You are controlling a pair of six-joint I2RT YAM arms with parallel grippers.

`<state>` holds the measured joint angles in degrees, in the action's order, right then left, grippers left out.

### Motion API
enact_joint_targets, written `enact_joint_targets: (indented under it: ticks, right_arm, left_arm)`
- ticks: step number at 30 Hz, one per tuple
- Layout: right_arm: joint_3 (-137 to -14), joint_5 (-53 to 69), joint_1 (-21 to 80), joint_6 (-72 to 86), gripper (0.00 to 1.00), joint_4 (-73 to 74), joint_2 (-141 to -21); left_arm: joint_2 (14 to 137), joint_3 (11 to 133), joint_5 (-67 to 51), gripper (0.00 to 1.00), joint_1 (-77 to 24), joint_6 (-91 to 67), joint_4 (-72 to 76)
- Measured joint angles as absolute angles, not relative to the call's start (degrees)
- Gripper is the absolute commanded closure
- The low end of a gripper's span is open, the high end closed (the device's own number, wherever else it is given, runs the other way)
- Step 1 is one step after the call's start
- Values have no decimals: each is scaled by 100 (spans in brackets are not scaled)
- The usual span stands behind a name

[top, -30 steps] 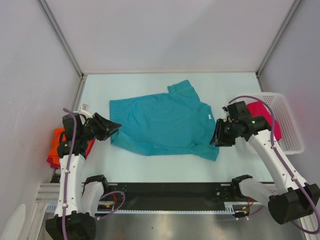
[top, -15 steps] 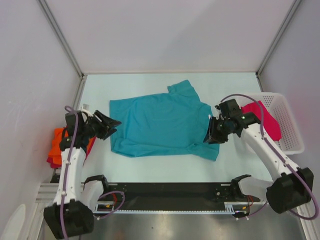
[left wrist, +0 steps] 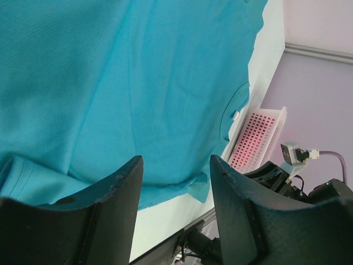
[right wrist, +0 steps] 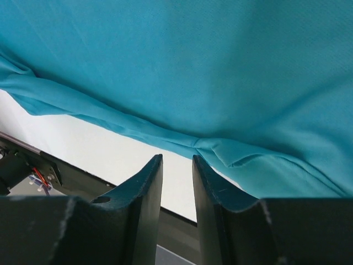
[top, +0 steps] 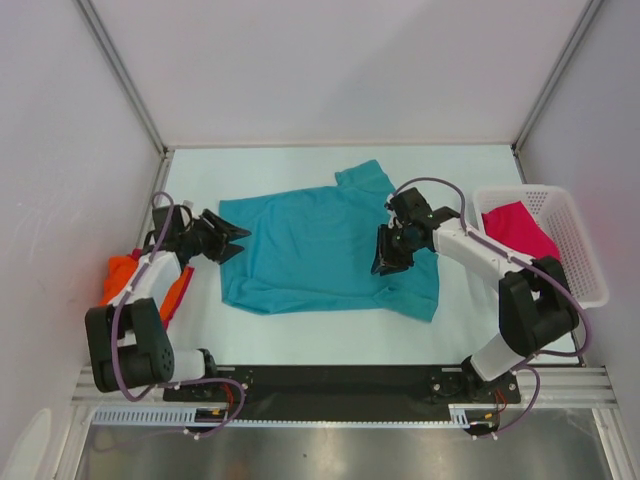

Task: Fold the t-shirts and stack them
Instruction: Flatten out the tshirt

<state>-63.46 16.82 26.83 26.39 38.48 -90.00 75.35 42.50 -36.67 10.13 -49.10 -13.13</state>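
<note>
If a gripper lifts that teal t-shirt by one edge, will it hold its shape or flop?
Probably flop: the teal t-shirt lies flat with soft creases and a rumpled near edge, so the rest would likely drape and drag. It looks thin, so likely light. Pushed, it would probably bunch up rather than slide whole.

T-shirt (top: 320, 255) lies on table (top: 300, 335), shirt stack (top: 118, 272) left, basket (top: 582, 255) right.
</note>
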Motion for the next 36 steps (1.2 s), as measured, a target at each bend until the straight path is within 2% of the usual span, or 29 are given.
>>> enact_joint_targets:
  ticks: [16, 21, 36]
  right_arm:
    - [-6267, 1669, 2705, 2617, 68, 3507, -9327]
    - [-6267, 1568, 2705, 2567, 68, 3527, -9327]
    - [-6270, 1437, 2705, 2475, 68, 3573, -9332]
  left_arm:
    - [8879, 4139, -3975, 48, 353, -5380, 178]
    - [8903, 3868, -4064, 57, 196, -5393, 307]
    - [8009, 4294, -2265, 64, -211, -3315, -2655]
